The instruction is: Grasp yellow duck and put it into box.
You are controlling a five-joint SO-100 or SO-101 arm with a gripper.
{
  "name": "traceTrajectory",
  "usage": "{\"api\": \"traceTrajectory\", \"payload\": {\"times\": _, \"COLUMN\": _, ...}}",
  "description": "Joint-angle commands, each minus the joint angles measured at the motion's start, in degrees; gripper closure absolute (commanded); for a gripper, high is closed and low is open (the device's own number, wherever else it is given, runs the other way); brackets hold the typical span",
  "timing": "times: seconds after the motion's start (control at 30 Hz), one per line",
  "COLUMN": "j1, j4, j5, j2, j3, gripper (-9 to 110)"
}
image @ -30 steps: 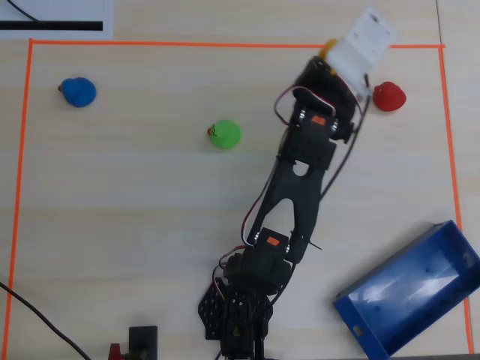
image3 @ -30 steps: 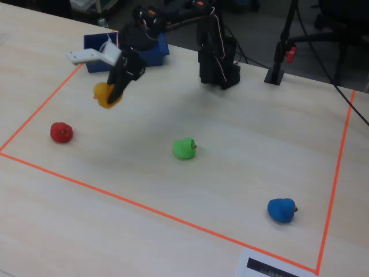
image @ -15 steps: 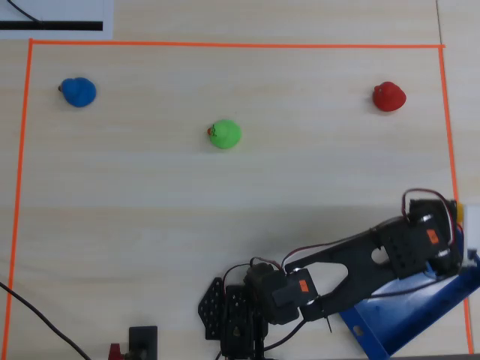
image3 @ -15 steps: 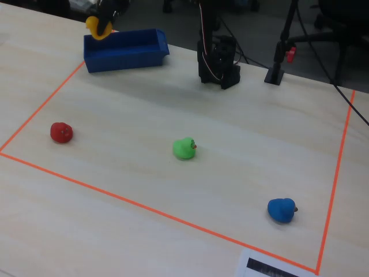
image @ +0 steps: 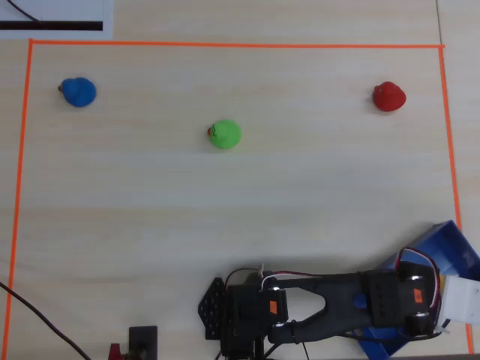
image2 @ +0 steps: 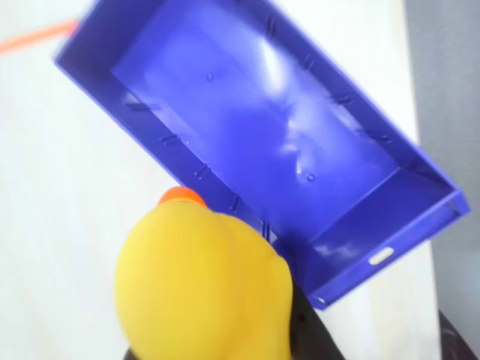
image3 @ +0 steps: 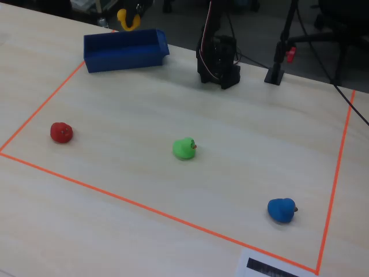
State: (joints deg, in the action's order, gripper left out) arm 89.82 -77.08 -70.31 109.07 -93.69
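The yellow duck [image2: 202, 292] fills the lower part of the wrist view, with its orange beak toward the box [image2: 262, 135]. Dark jaw parts show under it and at its right. In the fixed view my gripper [image3: 130, 15] is shut on the yellow duck [image3: 127, 19], which hangs in the air over the far rim of the blue box [image3: 124, 51]. The box's glossy inside holds nothing. In the overhead view the arm reaches right over the box [image: 452, 244]; the white gripper [image: 460, 304] covers the duck there.
A green duck [image3: 184, 148], a red duck [image3: 61, 132] and a blue duck [image3: 281, 209] lie inside the orange tape square [image3: 150, 210]. The arm's base [image3: 218, 63] stands right of the box. A black stand with a red clamp [image3: 283, 56] is to the right of it.
The arm has swung with the yellow duck from near the red duck to the box, and in the last half second moved further over the box's far side.
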Motion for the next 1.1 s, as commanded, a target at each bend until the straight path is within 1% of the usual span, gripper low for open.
{"api": "traceTrajectory", "payload": {"times": 0.0, "j1": 0.53, "j4": 1.05, "j5": -2.02, "j2": 2.37, "j3": 0.09, "gripper": 80}}
{"api": "traceTrajectory", "payload": {"times": 0.13, "j1": 0.88, "j4": 1.41, "j5": -2.72, "j2": 2.29, "j3": -0.09, "gripper": 75}}
{"api": "traceTrajectory", "payload": {"times": 0.57, "j1": 0.00, "j4": 0.44, "j5": 0.53, "j2": 1.32, "j3": 2.81, "gripper": 73}}
{"api": "traceTrajectory", "payload": {"times": 0.6, "j1": -0.26, "j4": 0.35, "j5": 0.62, "j2": 1.14, "j3": 3.25, "gripper": 75}}
{"api": "traceTrajectory", "payload": {"times": 0.63, "j1": -0.79, "j4": 0.26, "j5": 0.88, "j2": 0.88, "j3": 3.96, "gripper": 80}}
{"api": "traceTrajectory", "payload": {"times": 0.7, "j1": -2.46, "j4": 0.00, "j5": 2.81, "j2": -0.09, "j3": 6.68, "gripper": 87}}
{"api": "traceTrajectory", "payload": {"times": 0.77, "j1": -6.33, "j4": 1.41, "j5": 7.12, "j2": -1.14, "j3": 10.20, "gripper": 95}}
{"api": "traceTrajectory", "payload": {"times": 0.8, "j1": -9.23, "j4": 2.55, "j5": 9.49, "j2": -1.76, "j3": 12.39, "gripper": 101}}
{"api": "traceTrajectory", "payload": {"times": 0.9, "j1": -21.01, "j4": 1.05, "j5": 12.92, "j2": -3.60, "j3": 20.39, "gripper": 101}}
{"api": "traceTrajectory", "payload": {"times": 0.97, "j1": -30.50, "j4": -0.53, "j5": 14.15, "j2": -3.25, "j3": 22.76, "gripper": 101}}
{"api": "traceTrajectory", "payload": {"times": 1.07, "j1": -46.67, "j4": -0.97, "j5": 12.04, "j2": 3.08, "j3": 14.77, "gripper": 101}}
